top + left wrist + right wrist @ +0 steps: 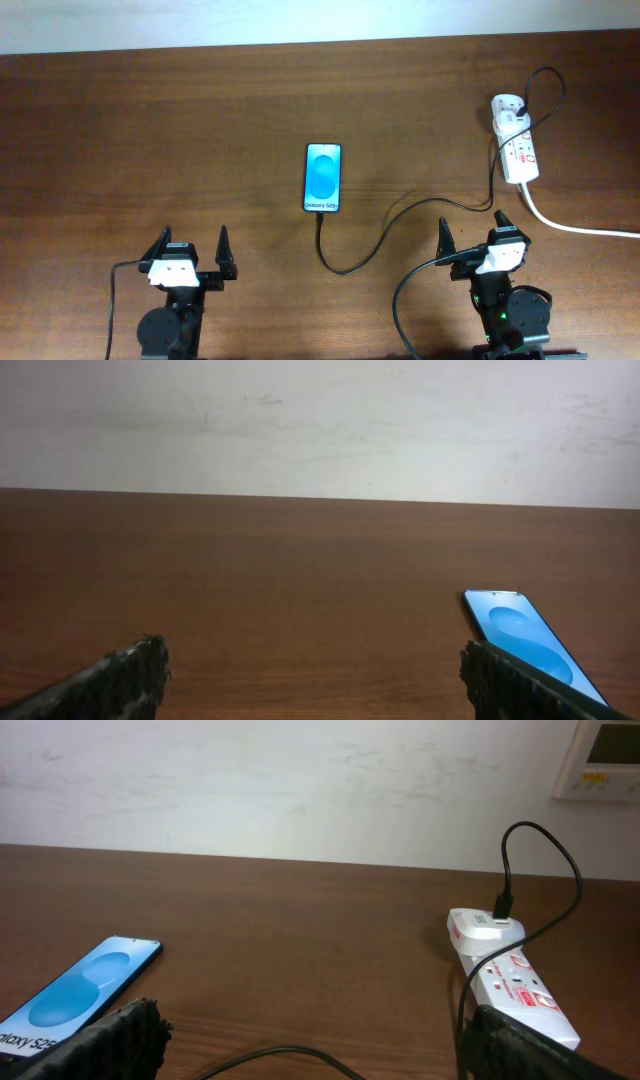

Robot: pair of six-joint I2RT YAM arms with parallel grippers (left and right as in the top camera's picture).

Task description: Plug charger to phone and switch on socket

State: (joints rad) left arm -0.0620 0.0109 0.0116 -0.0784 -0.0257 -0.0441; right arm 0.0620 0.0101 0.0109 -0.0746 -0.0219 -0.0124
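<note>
The phone [323, 177] lies flat mid-table, blue screen up, text end toward me. It also shows in the left wrist view [528, 642] and the right wrist view [80, 992]. The charger cable [372, 248] runs from the phone's near end in a curve across the table to the socket [517, 148] at the far right, where its black plug sits in the strip [505, 982]. My left gripper [190, 252] is open and empty near the front edge. My right gripper [473, 235] is open and empty, the cable lying on the table beyond its fingers [310, 1040].
The socket's thick white cord [580, 228] trails off to the right edge. The arms' thicker black cables [400, 300] loop near the right base. A pale wall with a white panel [608, 760] stands behind the table.
</note>
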